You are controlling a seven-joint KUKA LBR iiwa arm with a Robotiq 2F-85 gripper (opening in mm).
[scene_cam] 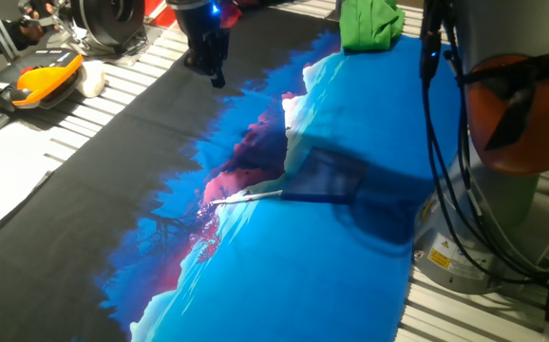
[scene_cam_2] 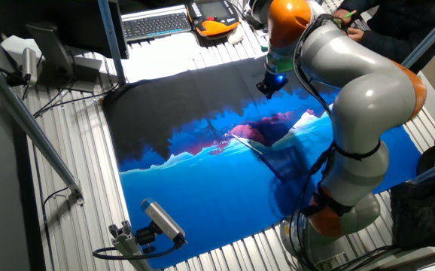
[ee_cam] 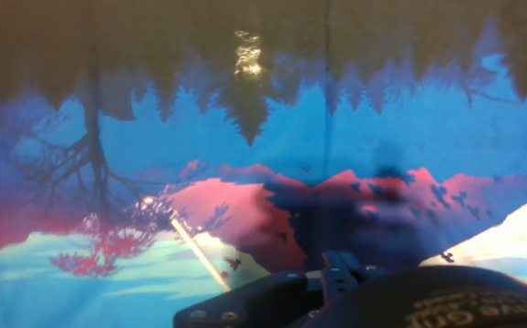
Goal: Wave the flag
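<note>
Gripper (scene_cam: pixel 216 74): hangs above the dark upper part of the cloth, well apart from the flag and carrying nothing. Whether the fingers stand open or closed cannot be told in any view.
Arm (scene_cam_2: pixel 368 98): grey and orange, bends over the table from the near side in the other fixed view and hides part of the flag there.
Tablecloth (scene_cam: pixel 284 285): large blue-black printed cloth covering most of the table; lies flat, with a mountain and tree print that confuses outlines.
Flag (scene_cam: pixel 324 177): small dark blue cloth lying flat on the bright blue area, near the arm's base and hard to separate from the arm's shadow.
Stick (scene_cam: pixel 246 197): thin and white, lying flat and running from the flag toward the pink print; only a part shows in the hand view (ee_cam: pixel 195 253).
Step in hand: judged to be the approach; no grasp made.
Recommended method: descend over the bare stick away from the flag's cloth, fingers set across the stick, closing low enough to catch it without pinching the tablecloth.
Risk: the thin stick may roll or slip.
</note>
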